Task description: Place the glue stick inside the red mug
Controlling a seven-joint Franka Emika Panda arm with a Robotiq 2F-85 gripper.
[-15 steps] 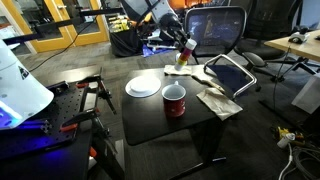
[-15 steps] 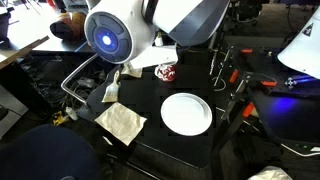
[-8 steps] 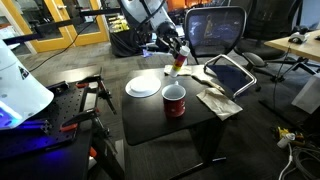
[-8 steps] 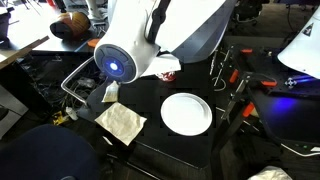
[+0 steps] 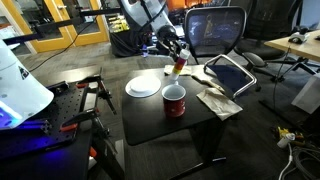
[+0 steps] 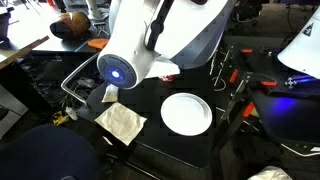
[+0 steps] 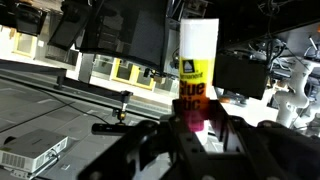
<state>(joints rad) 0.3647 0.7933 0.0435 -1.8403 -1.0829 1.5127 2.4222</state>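
My gripper is shut on the glue stick, a white tube with a yellow label and a purple base. In the wrist view it stands up between the jaws. In an exterior view the gripper holds the glue stick above the far edge of the black table, behind the red mug. The red mug stands upright near the table's front, right of the white plate. In the exterior view from behind the arm, the arm hides the mug and the gripper; the plate shows.
Crumpled paper lies right of the mug. An office chair stands behind the table. Clamps sit on the bench beside it. A paper sheet lies near the plate.
The gripper has moved a little left and down with the glue stick, over the table's far edge. In the last half second it has barely moved.
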